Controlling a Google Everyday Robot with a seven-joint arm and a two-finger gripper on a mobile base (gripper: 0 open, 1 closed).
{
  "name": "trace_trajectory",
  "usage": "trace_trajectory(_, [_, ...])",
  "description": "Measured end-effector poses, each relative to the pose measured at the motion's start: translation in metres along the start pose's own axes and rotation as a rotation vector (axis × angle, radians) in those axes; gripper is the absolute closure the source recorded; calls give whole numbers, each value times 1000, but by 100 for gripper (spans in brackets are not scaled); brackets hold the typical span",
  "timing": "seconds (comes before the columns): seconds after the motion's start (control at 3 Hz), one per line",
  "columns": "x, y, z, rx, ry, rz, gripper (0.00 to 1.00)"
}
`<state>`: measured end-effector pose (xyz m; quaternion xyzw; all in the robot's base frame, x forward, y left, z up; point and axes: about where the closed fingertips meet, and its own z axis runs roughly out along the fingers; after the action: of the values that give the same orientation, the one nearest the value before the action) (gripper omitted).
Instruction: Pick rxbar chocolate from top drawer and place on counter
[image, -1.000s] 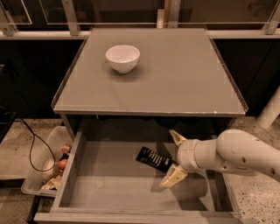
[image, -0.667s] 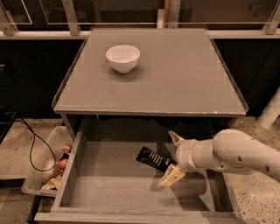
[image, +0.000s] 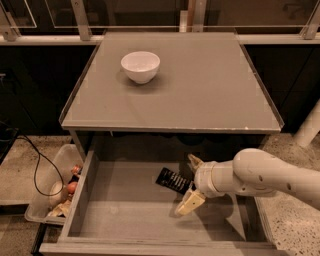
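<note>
The camera view looks down on the counter (image: 200, 95), whose grey top bears only a white bowl (image: 140, 65) toward its left rear; below it the top drawer (image: 125, 215) stands pulled out, which leaves its flat bottom open to reach from above; the rxbar chocolate (image: 173, 179) lies flat and slanted on that bottom, near the middle and toward the back; the arm comes in from the right and low, so the gripper (image: 192, 182) sits inside the drawer at the bar's right end; its pale fingers (image: 190, 202) are spread wide apart, one behind the bar and one in front, grasping nothing; this looks like lining up to close on the wrapper; a clear bin (image: 41, 202) of small items sits on the floor to the left of the drawer.
</note>
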<state>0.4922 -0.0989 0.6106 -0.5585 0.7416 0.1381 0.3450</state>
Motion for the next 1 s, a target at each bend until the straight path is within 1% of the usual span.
trace_trajectory(1.0, [14, -3, 22, -26, 17, 64, 0])
